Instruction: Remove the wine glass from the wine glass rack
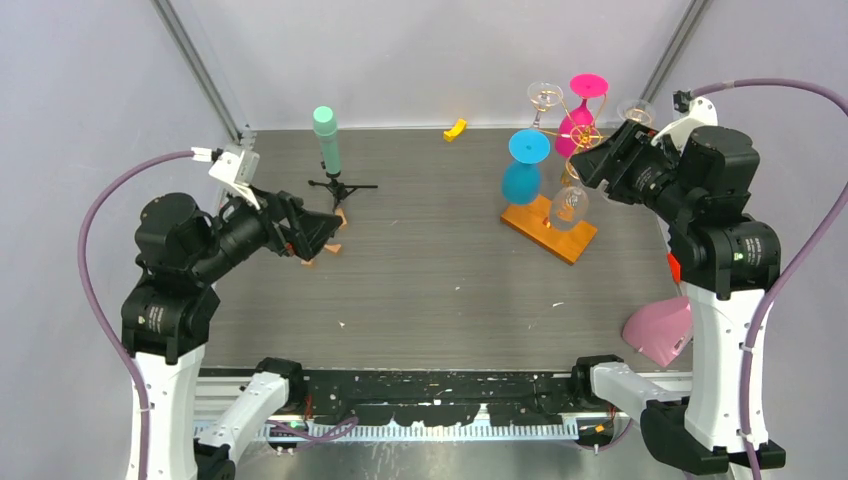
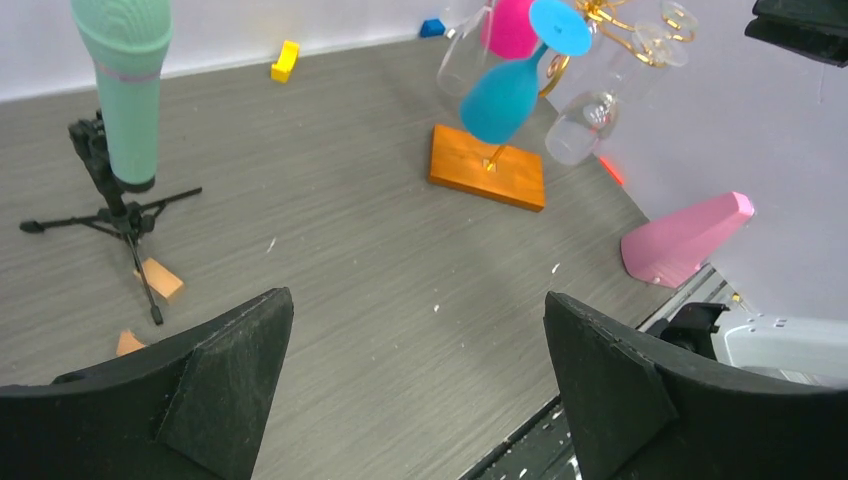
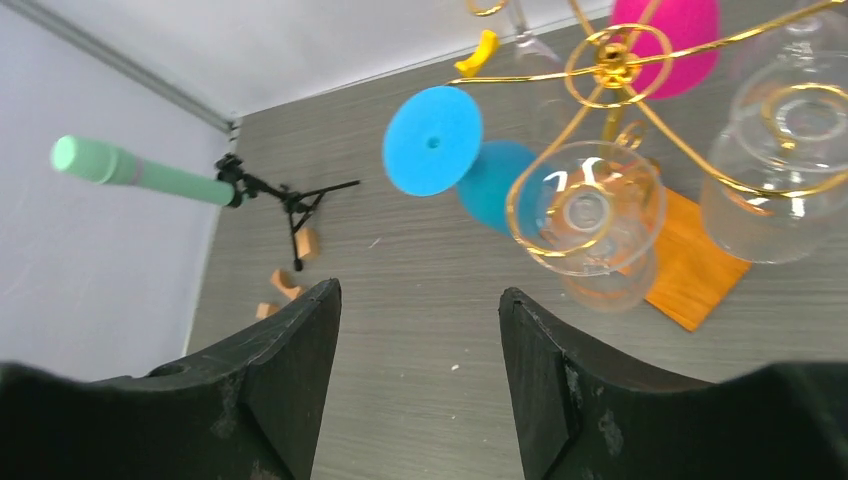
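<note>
Wine glass rack (image 1: 549, 230): a clear wine glass (image 3: 585, 215) hangs bowl-down at its near side, foot apparently seated in a gold curl. The blue glass (image 1: 522, 180) hangs on the rack's left. Right gripper (image 3: 418, 300) is just beside the rack's top, jaws part open, holding nothing. Left gripper (image 2: 418, 300) is well apart to the rack's left, jaws wide, empty.

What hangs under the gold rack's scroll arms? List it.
Hanging upside down under the rack: a blue glass, a pink glass and at least three clear glasses. Beneath sits its orange wooden base. In the top view the right arm covers part of the rack.
</note>
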